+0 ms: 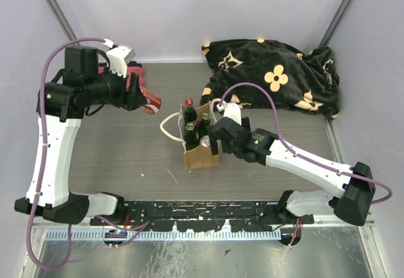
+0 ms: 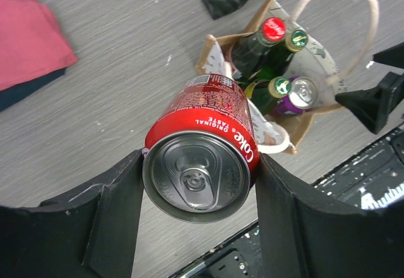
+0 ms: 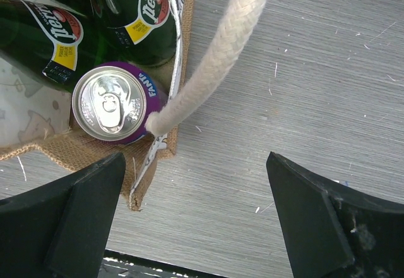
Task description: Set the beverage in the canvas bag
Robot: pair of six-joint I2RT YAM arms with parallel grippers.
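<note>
The canvas bag (image 1: pixel 201 153) stands mid-way on the table (image 1: pixel 126 158), with bottles (image 1: pixel 191 129) and a small can (image 3: pixel 117 104) in it. The beverage can (image 2: pixel 202 158) is left of it in the left gripper (image 2: pixel 199 186); a cloth (image 1: pixel 274 76) lies far right.

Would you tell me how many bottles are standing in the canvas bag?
3, all upright in the canvas bag: a red-capped Coca-Cola bottle, one green Perrier bottle beside it, another Perrier bottle next to the purple can. Smaller items might be hidden beneath.
</note>
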